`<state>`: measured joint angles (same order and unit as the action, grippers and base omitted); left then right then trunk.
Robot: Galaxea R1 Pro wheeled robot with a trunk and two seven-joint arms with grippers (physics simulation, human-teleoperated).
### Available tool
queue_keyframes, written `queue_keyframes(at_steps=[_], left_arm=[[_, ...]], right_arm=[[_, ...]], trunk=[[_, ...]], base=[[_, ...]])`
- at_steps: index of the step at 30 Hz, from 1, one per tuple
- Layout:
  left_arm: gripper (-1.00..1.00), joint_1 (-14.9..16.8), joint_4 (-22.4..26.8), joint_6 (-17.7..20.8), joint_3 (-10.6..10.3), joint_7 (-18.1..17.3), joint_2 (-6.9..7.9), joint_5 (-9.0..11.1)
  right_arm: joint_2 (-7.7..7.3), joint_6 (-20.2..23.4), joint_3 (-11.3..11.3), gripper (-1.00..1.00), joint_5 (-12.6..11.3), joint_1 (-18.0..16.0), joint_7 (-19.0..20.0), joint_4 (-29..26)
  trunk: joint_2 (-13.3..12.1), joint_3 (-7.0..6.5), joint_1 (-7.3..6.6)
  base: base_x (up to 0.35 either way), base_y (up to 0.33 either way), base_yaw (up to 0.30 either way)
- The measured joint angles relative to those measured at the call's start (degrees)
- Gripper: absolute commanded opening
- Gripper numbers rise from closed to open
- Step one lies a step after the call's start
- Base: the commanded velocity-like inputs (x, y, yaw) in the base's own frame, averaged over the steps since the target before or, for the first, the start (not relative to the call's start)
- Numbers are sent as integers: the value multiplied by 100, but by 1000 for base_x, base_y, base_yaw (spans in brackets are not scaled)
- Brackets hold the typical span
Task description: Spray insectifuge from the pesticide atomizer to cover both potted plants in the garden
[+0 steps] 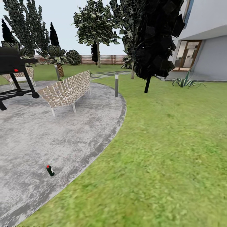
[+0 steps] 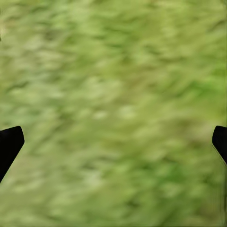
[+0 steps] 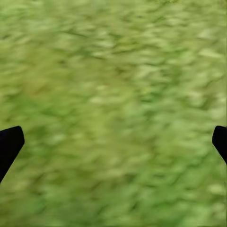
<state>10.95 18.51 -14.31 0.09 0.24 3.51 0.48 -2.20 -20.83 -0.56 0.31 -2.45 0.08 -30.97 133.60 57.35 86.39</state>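
From where I stand, the black grill (image 1: 14, 74) is far at about ten o'clock on the round grey patio (image 1: 47, 138), and next to it, toward eleven o'clock, a woven bench (image 1: 66, 91) stands on thin legs. Nearer, at about seven o'clock in the head view, the pesticide atomizer (image 1: 50, 170) is on the patio, close to its curved edge where the lawn (image 1: 164, 151) begins. It is small from here, dark green with a red spot at the top; it seems to stand a little tilted, with its long axis almost upright, but I cannot be sure at this size. Further right a short post light (image 1: 116, 84) is at twelve o'clock, then a dark tree (image 1: 154, 44) at one o'clock and the house (image 1: 205, 41) at two o'clock. I do not find the potted plants here.

Both arms hang over grass. The left gripper (image 2: 113, 142) has its fingertips wide apart with nothing between, and the right gripper (image 3: 113, 142) is the same (only blurred grass under each).

The atomizer lies ahead and to the left of the robot, so I judge the left arm is the nearer one, and the base must first come closer.
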Motion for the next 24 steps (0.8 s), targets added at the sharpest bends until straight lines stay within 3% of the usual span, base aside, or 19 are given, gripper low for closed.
queue_keyframes(at_steps=[24], left_arm=[[100,-1,0,0,0,0,-1,0]], right_arm=[[0,0,0,100,-6,0,0,0]], trunk=[[0,0,0]], base=[[181,-199,277]])
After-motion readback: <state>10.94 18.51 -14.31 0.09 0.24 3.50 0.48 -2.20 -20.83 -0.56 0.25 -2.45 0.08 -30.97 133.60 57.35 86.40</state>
